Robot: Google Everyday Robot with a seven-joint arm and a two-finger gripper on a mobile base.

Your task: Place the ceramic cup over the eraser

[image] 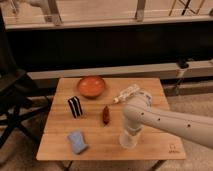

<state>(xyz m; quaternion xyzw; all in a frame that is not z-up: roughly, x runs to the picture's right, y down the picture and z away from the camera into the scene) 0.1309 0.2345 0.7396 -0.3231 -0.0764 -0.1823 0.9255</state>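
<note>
The ceramic cup [127, 141] is a small whitish cup standing on the wooden table [155, 150] near the front edge, right of centre. My gripper [129, 133] points straight down onto the cup from above, and the white arm reaches in from the right and hides the cup's top. The eraser [75, 106] is a small upright black block with white stripes. It stands on the left half of the table, well to the left of the cup and farther back.
An orange-brown bowl [91, 85] sits at the back of the table. A dark red oval object [106, 114] lies between eraser and cup. A light-blue pad [77, 141] lies front left. A pale bottle-like object [127, 93] lies back right. A dark chair [15, 100] stands left of the table.
</note>
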